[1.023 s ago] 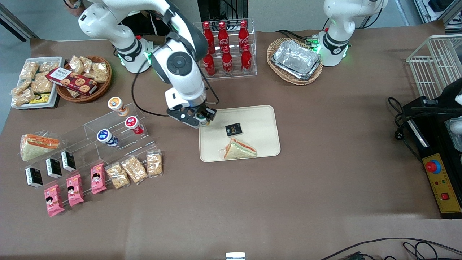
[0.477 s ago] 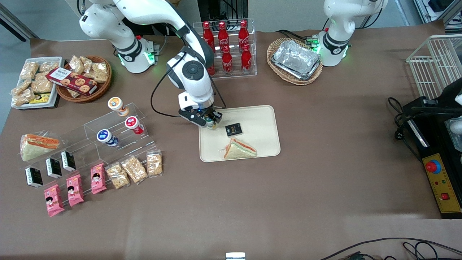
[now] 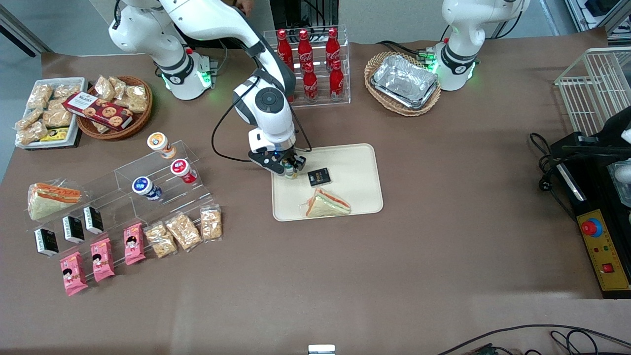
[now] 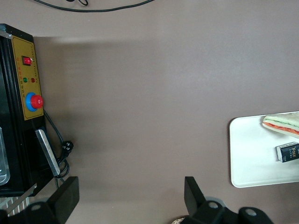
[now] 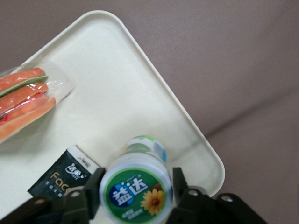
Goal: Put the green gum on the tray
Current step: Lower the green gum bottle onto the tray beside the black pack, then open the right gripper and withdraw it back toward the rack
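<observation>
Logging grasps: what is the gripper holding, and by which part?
The gripper over the tray holds the green gum, its fingers clamping just below the lid.

A robot test lab dressed up as a snack shop: two white arms bolted to a brown paper-covered table [image 3: 345,276], a control box with a red emergency stop [image 3: 591,228] at the parked arm's end, cola bottles [image 3: 308,64] racked in clear acrylic beside the arm bases.

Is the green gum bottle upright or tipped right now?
Upright: in the gripper, the green gum shows its lid facing the wrist camera, over the tray.
</observation>
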Robot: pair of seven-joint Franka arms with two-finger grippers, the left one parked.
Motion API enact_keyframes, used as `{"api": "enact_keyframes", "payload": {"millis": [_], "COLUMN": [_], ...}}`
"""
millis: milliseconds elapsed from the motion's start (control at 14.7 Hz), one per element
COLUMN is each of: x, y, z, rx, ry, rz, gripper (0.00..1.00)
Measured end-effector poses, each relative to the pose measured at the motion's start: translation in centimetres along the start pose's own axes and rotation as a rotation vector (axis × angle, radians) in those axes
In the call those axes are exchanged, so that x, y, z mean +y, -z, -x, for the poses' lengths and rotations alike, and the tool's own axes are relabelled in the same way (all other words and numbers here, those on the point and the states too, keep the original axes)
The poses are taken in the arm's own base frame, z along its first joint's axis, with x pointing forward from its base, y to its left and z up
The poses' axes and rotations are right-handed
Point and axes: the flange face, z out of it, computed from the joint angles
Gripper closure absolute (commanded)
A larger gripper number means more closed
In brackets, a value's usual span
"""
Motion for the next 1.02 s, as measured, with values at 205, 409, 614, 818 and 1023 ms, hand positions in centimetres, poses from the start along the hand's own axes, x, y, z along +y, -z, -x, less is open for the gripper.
{"api": "enact_keyframes", "payload": {"millis": [205, 409, 614, 818, 1023], "x": [0.0, 0.0, 0.0, -0.3, -0.6], "y": [0.0, 0.0, 0.0, 0.9, 5.0], "z": [0.0, -0.1, -0.1, -0.9, -3.8], "rx": [0.0, 0.001, 0.002, 0.009, 0.007], "ry": [-0.002, -0.004, -0.006, -0.016, -0.023], "rz": [-0.001, -0.001, -0.001, -0.024, -0.057], "gripper": [0.0, 0.0, 0.0, 0.0, 0.0]}}
